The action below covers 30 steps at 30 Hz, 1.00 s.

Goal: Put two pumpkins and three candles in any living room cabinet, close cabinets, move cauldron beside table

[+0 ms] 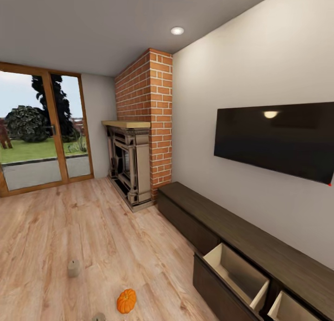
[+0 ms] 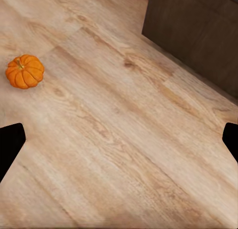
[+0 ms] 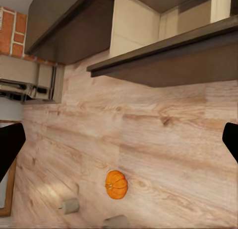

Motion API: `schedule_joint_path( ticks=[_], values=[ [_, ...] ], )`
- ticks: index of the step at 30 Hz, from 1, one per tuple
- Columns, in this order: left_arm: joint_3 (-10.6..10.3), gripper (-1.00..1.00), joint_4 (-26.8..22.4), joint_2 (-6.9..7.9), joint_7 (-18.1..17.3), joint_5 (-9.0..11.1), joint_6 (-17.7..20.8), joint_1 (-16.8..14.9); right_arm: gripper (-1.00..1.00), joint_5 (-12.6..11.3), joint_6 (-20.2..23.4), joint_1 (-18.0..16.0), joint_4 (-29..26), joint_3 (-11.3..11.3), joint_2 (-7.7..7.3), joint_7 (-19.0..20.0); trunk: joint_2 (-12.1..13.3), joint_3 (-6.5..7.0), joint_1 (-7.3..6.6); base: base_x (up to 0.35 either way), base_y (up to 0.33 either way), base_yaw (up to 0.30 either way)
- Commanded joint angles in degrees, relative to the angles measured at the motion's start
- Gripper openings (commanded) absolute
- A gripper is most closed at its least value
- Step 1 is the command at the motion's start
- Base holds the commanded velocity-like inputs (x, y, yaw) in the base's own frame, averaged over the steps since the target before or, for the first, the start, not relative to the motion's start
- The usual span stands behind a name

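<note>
An orange pumpkin point(image 1: 126, 301) and a candle point(image 1: 73, 268) lie on the floor at lower left; cabinet point(image 1: 260, 246) drawers stand open and empty at lower right. Both grippers' fingers are spread, holding nothing.

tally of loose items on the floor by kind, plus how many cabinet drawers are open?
pumpkin: 1
candles: 2, one standing at, one cut off by the head view's bottom edge at
open cabinet drawers: 2, at and
Total: 3 floor items, 2 open drawers
</note>
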Motion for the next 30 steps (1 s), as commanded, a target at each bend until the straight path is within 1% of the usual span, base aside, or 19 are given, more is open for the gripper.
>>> schedule_joint_path(
  ticks=[1, 5, 9, 11, 13, 15, 16, 18, 19, 21, 22, 23, 24, 25, 26, 27, 28, 29, 30],
  values=[
    [-0.2, 1.0, -0.11, 0.04, 0.37, 0.6, 0.2, -0.02, 1.0, -0.59, 0.46, -0.01, -0.03, 0.09, 0.01, 0.16, -0.04, -0.06, 0.0, -0.002, 0.0, 0.292],
    [-0.18, 1.0, -0.16, 0.05, 0.37, 0.6, 0.2, -0.02, 1.0, -0.59, 0.46, -0.01, -0.14, 0.17, 0.08, 0.07, -0.04, -0.06, 0.0, -0.001, 0.0, 0.292],
    [0.01, 1.0, -0.36, 0.06, 0.52, 0.64, 0.23, -0.02, 1.0, -0.59, 0.42, -0.03, -0.27, 1.45, 0.06, -0.05, -0.04, -0.06, 0.0, 0.0, 0.0, 0.292],
    [0.13, 1.0, -0.37, 0.05, 0.59, 0.67, 0.4, -0.05, 1.0, -0.59, 0.4, -0.02, -0.31, 1.76, 0.05, -0.14, -0.04, -0.06, 0.0, 0.0, 0.0, 0.292],
    [0.4, 1.0, -0.5, 0.11, 0.66, 0.69, 0.85, -0.23, 1.0, -0.59, 0.34, -0.03, -0.38, 2.21, 0.04, -1.0, -0.04, -0.06, 0.0, 0.0, 0.0, 0.292],
    [0.7, 1.0, -0.55, 0.24, 0.72, 0.66, 1.9, -1.01, 1.0, -0.6, 0.31, -0.06, -0.47, 3.04, 0.03, -3.2, -0.04, -0.06, 0.0, 0.0, 0.0, 0.292],
    [0.85, 1.0, -0.36, 0.3, 0.8, 0.79, 3.26, -2.29, 1.0, -0.59, 0.3, -0.06, -0.72, 4.07, 0.08, -4.92, -0.04, -0.06, 0.0, 0.016, 0.0, 0.292],
    [0.94, 1.0, -0.05, 0.33, 0.9, 1.48, 4.59, -3.99, 1.0, -0.59, 0.18, -0.07, -1.36, 5.59, 0.36, -6.77, -0.04, -0.06, 0.0, 0.048, 0.0, 0.292],
    [0.99, 1.0, 0.46, 0.37, 0.98, 2.95, 5.63, -5.78, 1.0, -0.59, -0.2, -0.08, -2.62, 7.76, 1.24, -8.87, -0.04, -0.06, 0.0, 0.128, 0.0, 0.292],
    [1.0, 1.0, 1.01, 0.44, 1.08, 4.84, 6.37, -7.52, 1.0, -0.59, -0.53, -0.08, -4.81, 10.7, 2.65, -11.46, -0.04, -0.06, 0.0, 0.182, 0.0, 0.292],
    [1.01, 1.0, 1.54, 0.53, 1.14, 6.69, 6.85, -9.11, 1.0, -0.59, -0.74, -0.09, -7.72, 14.33, 4.09, -14.85, -0.04, -0.07, 0.0, 0.248, 0.0, 0.29],
    [1.02, 1.0, 1.84, 0.57, 1.22, 7.46, 7.02, -9.75, 1.0, -0.59, -0.82, -0.09, -9.22, 16.42, 4.7, -16.97, -0.04, -0.08, 0.0, 0.265, 0.0, 0.289],
    [1.02, 1.0, 2.5, 0.68, 1.41, 8.6, 7.13, -10.68, 1.0, -0.59, -0.93, -0.09, -11.91, 20.95, 5.76, -21.93, -0.04, -0.1, 0.0, 0.29, 0.0, 0.286],
    [1.02, 1.0, 2.87, 0.75, 1.48, 9.0, 7.06, -11.01, 1.0, -0.6, -0.97, -0.09, -13.02, 23.4, 6.18, -24.61, -0.04, -0.12, 0.0, 0.296, 0.0, 0.285],
    [1.02, 1.0, 3.79, 0.84, 1.59, 9.63, 6.82, -11.51, 1.0, -0.68, -1.02, -0.09, -14.61, 28.17, 6.78, -29.79, -0.04, -0.14, 0.0, 0.296, 0.0, 0.283],
    [1.03, 1.0, 4.32, 0.87, 1.63, 9.88, 6.62, -11.69, 1.0, -0.71, -1.08, -0.09, -15.18, 30.32, 6.99, -32.06, -0.04, -0.16, 0.0, 0.291, 0.0, 0.283],
    [1.01, 1.0, 5.25, 0.92, 1.8, 10.24, 6.12, -11.93, 1.0, -0.78, -1.16, -0.09, -16.03, 33.83, 7.3, -35.45, -0.04, -0.17, 0.0, 0.271, 0.0, 0.284],
    [1.0, 1.0, 5.56, 0.94, 1.99, 10.37, 5.89, -12.01, 1.0, -0.81, -1.15, -0.09, -16.35, 35.15, 7.41, -36.66, -0.04, -0.18, 0.0, 0.26, 0.0, 0.285],
    [0.98, 1.0, 6.12, 0.96, 2.57, 10.54, 5.55, -12.12, 1.0, -0.82, -1.18, -0.09, -16.84, 37.1, 7.57, -38.41, -0.04, -0.19, 0.0, 0.239, 0.0, 0.286]
  ],
)
